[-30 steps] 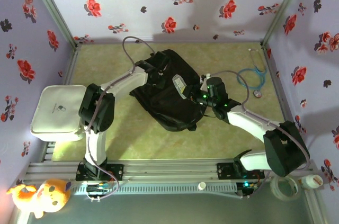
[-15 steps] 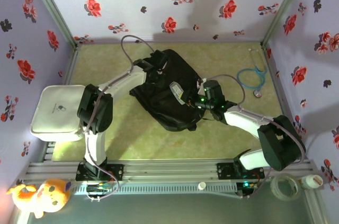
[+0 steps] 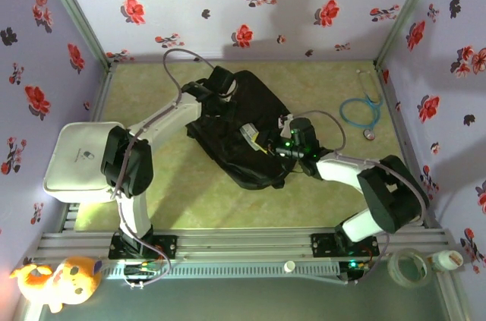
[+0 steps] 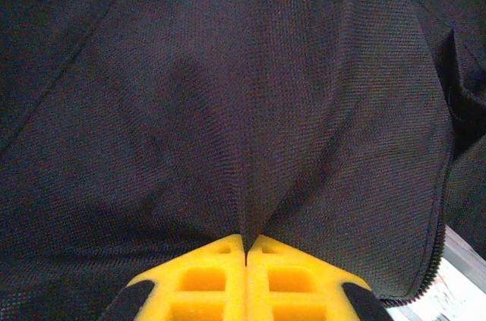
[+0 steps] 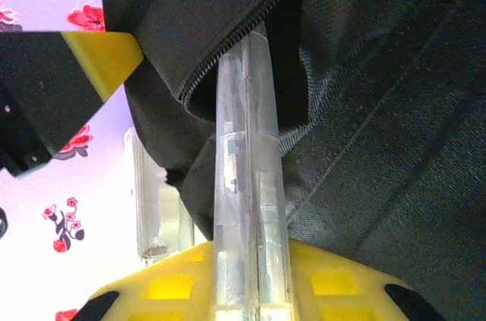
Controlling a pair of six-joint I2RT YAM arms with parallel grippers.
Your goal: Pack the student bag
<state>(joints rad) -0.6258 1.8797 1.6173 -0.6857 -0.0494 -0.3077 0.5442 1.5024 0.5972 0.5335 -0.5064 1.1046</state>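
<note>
Squarely in the middle of the olive-green counter [image 3: 190, 199] lies the student bag [image 3: 244, 108], a large black soft fabric backpack set on a slant, its rounded end toward the near side. The packing step in hand, by the look of it, is feeding one article through the open zip mouth [image 5: 228, 40].

A long clear plastic item [image 5: 243, 146], seen edge-on and possibly a case or ruler, has its far tip just under the toothed edge of that mouth, with most of its length outside. The right pincer [image 5: 250, 256] is clamped on the near end, its yellow pads only a narrow way apart with the plastic between them. From above, this pincer [image 3: 273, 143] sits over the bag's right flank and the pale item [image 3: 250, 136] angles inward.

At the bag's far end the left pincer [image 4: 245, 239] is fully closed, fingertips meeting on a pinched fold of the black weave, apparently to hold the cloth up.

Next, the right arm would likely need to push the item along its own length, then let go, while the left keeps the mouth raised; a snag on the zip teeth is the risk.

Well apart stand a white lidded box [image 3: 80, 158] at left and a teal stethoscope [image 3: 361, 112] at right.
</note>
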